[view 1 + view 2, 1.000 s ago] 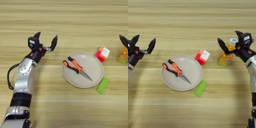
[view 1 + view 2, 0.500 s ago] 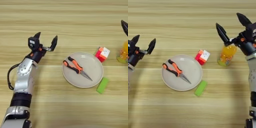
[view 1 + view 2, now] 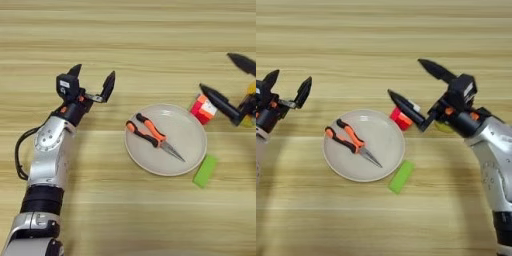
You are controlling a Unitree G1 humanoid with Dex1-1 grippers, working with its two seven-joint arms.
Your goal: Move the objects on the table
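The pliers (image 3: 352,143) already lie on the white plate (image 3: 383,160), so 1 object looks placed. The puzzle cube (image 3: 400,119) sits just right of the plate on the surface (image 3: 381,40), the bottle (image 3: 443,127) mostly hidden behind the right end effector (image 3: 411,87), spread wide, empty, above both. The left end effector (image 3: 92,80) hangs open, idle, far left.

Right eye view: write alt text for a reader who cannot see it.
The robot's right gripper, fingers spread wide, hovers over a small multicoloured puzzle cube beside a round plate holding orange-and-black needle-nose pliers. A green block lies by the plate's near rim on the wooden table, and the open left gripper is at the left edge.
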